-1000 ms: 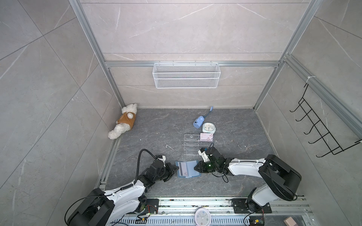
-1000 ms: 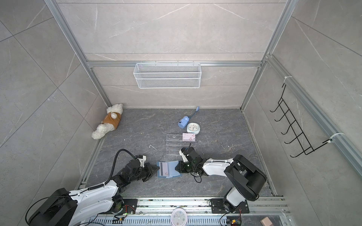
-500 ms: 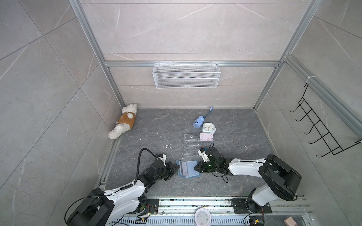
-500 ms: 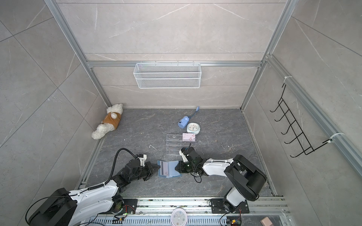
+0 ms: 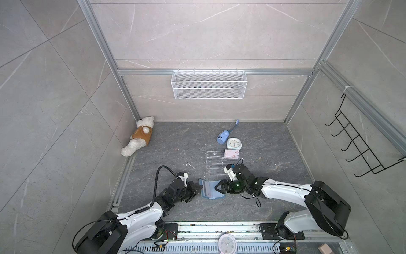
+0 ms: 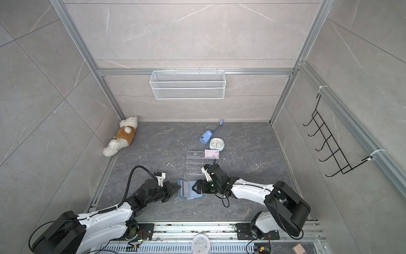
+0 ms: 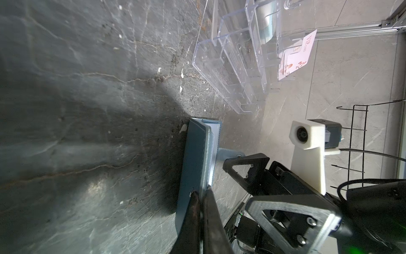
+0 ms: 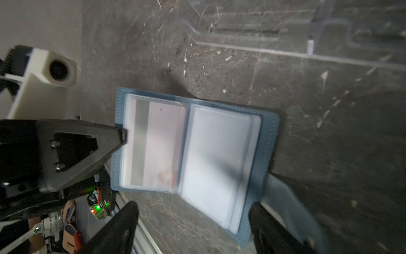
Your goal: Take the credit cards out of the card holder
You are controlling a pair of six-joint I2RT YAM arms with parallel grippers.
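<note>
The dusty-blue card holder (image 5: 210, 191) (image 6: 188, 192) lies open on the dark floor near the front. My left gripper (image 5: 197, 189) (image 7: 201, 194) is shut on the outer edge of its left cover (image 7: 195, 158). In the right wrist view the holder (image 8: 269, 140) shows clear sleeves. A pale pink credit card (image 8: 160, 140) with a dark stripe sits in the left sleeve. My right gripper (image 5: 218, 187) (image 8: 193, 210) hovers over the right half, open, with nothing between its fingers. Another pink credit card (image 5: 231, 154) (image 7: 295, 58) leans at the clear rack.
A clear acrylic tiered rack (image 5: 215, 163) stands just behind the holder. Behind it are a small pale clock (image 5: 234, 144) and a blue bottle (image 5: 222, 137). A teddy bear (image 5: 140, 138) lies at the back left. A wire basket (image 5: 208, 84) and black hooks (image 5: 360, 149) hang on the walls.
My right gripper's jaws have spread wide apart at the holder's right side. The left gripper keeps its pinch on the cover, and the holder stays in place.
</note>
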